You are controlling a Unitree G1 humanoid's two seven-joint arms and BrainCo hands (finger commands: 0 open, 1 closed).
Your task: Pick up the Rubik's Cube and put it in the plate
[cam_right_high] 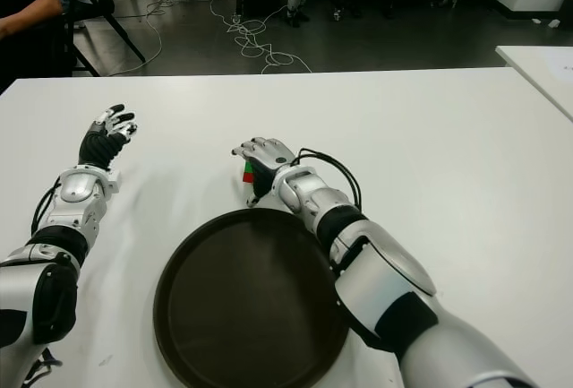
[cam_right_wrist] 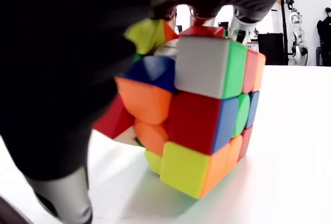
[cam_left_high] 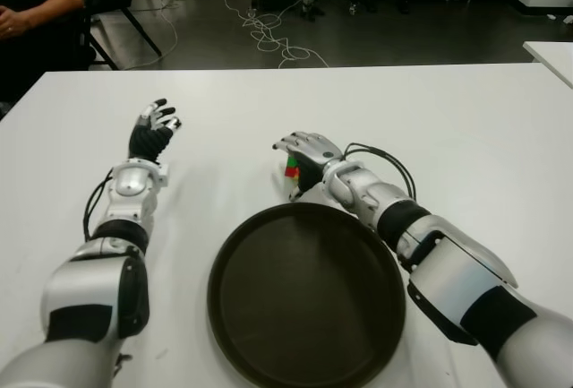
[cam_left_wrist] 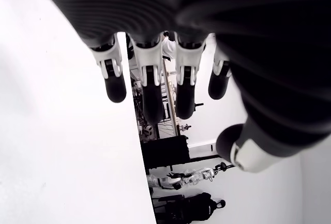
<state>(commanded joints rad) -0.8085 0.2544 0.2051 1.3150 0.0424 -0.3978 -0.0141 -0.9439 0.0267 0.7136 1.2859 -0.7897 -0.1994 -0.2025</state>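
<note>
Centre of the eye views, just above the plate's far rim: right hand point(cam_left_high: 309, 149) sits over the Rubik's Cube point(cam_left_high: 292, 169), fingers open around it. Wrist view shows the cube point(cam_right_wrist: 207, 110) w/ its lower corner on the white table point(cam_left_high: 466, 128), shadow right under it, so prob. not lifted yet; fingers reach over the top, palm crowds one side. No grip yet, the hand is still open.

Progress: reach done, grasp not yet made. Left to do: grasp, lift, carry toward the robot over the rim, release in the plate point(cam_left_high: 269, 352). Plate holds nothing so far.

Left hand point(cam_left_high: 152, 130) shows at mid-left of the frame, well apart from the cube, fingers spread and holding nothing; idle.

Room: cube is just beside the plate's far rim, so the carry is short, but the rim is raised and needs clearing, else the cube could clip it. Table is bare to the right and beyond the hand. Table's far edge is well off, w/ floor cables point(cam_left_high: 269, 34) behind it, and a person point(cam_left_high: 27, 21) seated at upper left, away from the work area.
</note>
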